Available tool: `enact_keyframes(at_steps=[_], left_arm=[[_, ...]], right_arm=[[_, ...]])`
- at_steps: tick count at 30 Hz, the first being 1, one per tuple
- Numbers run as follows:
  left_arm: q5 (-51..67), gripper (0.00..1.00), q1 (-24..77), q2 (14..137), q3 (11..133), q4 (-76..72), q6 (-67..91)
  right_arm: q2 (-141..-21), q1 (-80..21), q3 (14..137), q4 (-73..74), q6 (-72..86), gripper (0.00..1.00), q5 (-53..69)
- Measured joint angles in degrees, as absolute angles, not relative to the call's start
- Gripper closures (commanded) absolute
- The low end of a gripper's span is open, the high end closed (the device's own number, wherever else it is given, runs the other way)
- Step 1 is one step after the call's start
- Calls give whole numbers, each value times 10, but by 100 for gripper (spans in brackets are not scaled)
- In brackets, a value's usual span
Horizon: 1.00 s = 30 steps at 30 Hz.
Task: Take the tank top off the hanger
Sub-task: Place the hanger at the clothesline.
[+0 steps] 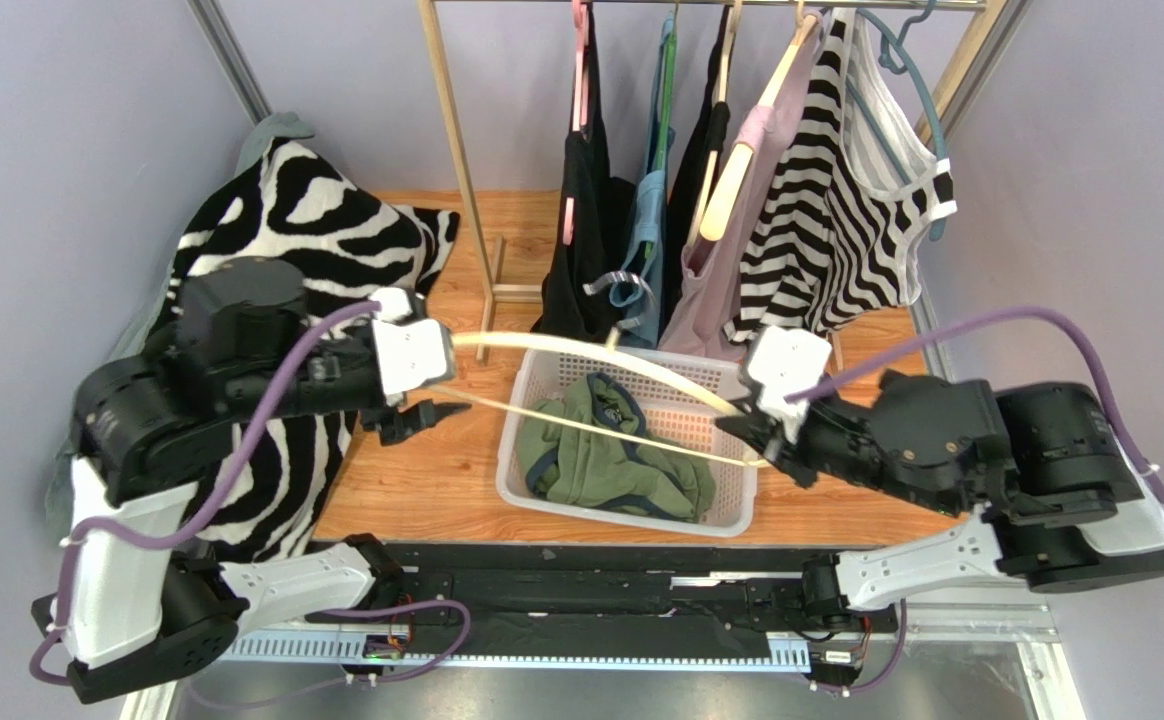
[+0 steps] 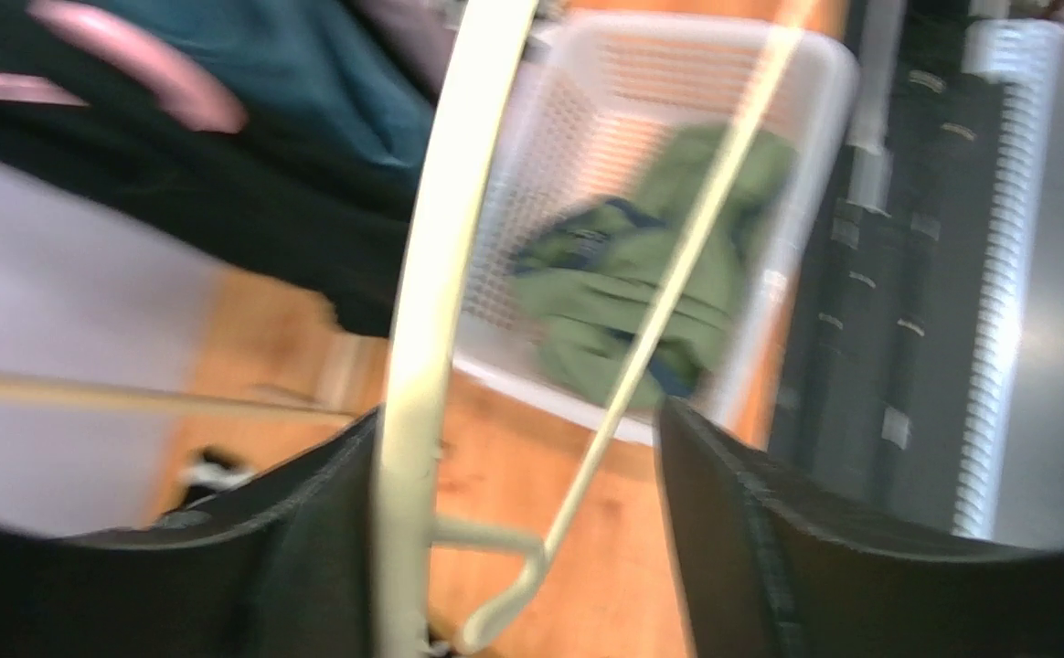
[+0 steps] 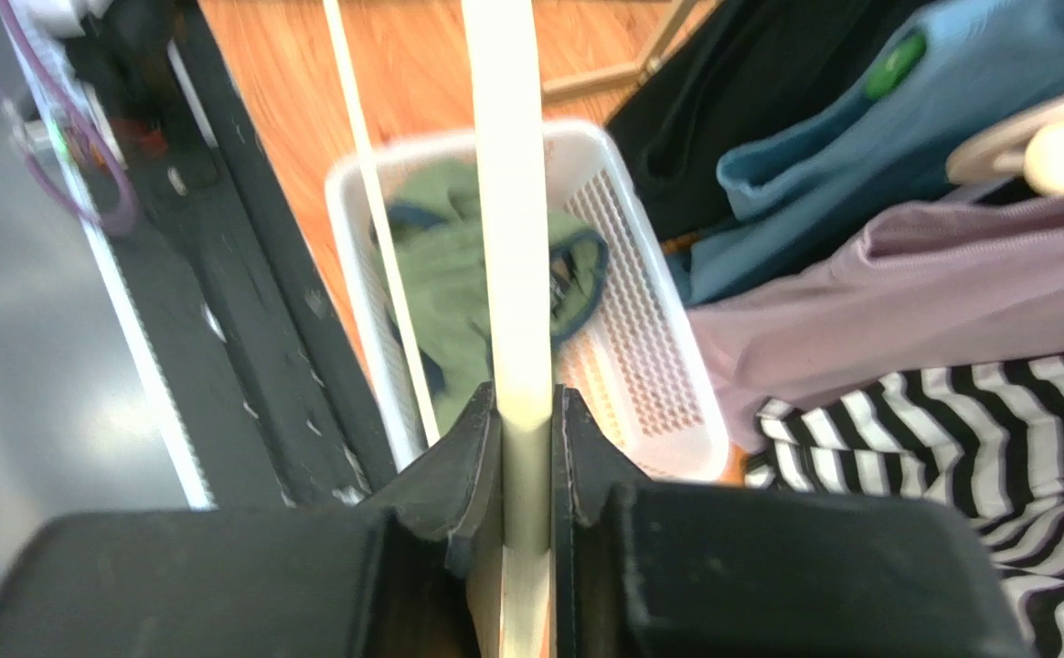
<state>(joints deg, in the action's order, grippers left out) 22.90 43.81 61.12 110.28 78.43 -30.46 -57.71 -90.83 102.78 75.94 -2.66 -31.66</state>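
Camera overhead shows you the cream plastic hanger [image 1: 543, 342] stretched bare between both arms, above the white perforated plastic basket [image 1: 515, 428] on the wooden table [image 1: 423, 480]. The olive-green tank top [image 1: 611, 450] lies crumpled inside that basket, off the hanger. Your left gripper [image 1: 446, 378] sits at the hanger's left end, your right gripper [image 1: 742, 432] at its right end. Behind the basket, a black-and-white striped top [image 1: 844, 210] hangs with other garments on the wooden rail, and a zebra-patterned cloth [image 1: 303, 210] is draped at the far left.

Left wrist: your black fingers [image 2: 304, 535] stand wide apart. The hanger's broad bar [image 2: 428, 274] runs up just beside the left finger, its thin lower rod crossing the gap; neither is pinched. Beyond, you see the tank top [image 2: 634, 274] in the basket [image 2: 826, 82].

Right wrist: your right gripper [image 3: 527, 411] is clamped narrow on the hanger bar [image 3: 510, 206], both pads pressed against it. The tank top [image 3: 448, 274] rests in the basket [image 3: 661, 370] below.
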Motion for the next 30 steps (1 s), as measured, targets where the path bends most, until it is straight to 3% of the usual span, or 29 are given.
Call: enact_keyframes(at_steps=[4,8,13,25,30], left_arm=[[102,16,438,604,1159,719,-294],[-36,5,439,589,1173,604,-294],[-180,5,439,588,1156,482,-313],[-249,4,439,590,1123,435,-315],[-251,4,439,586,1111,429,-316]], right_arm=[[-693,-908,1165,770,29,100,-343],[-739,-907,1175,780,74,100,-373],[-744,-907,1175,796,128,100,-396],[-864,-883,1314,800,277,100,-466],[-910,-861,1315,799,323,100,-506]])
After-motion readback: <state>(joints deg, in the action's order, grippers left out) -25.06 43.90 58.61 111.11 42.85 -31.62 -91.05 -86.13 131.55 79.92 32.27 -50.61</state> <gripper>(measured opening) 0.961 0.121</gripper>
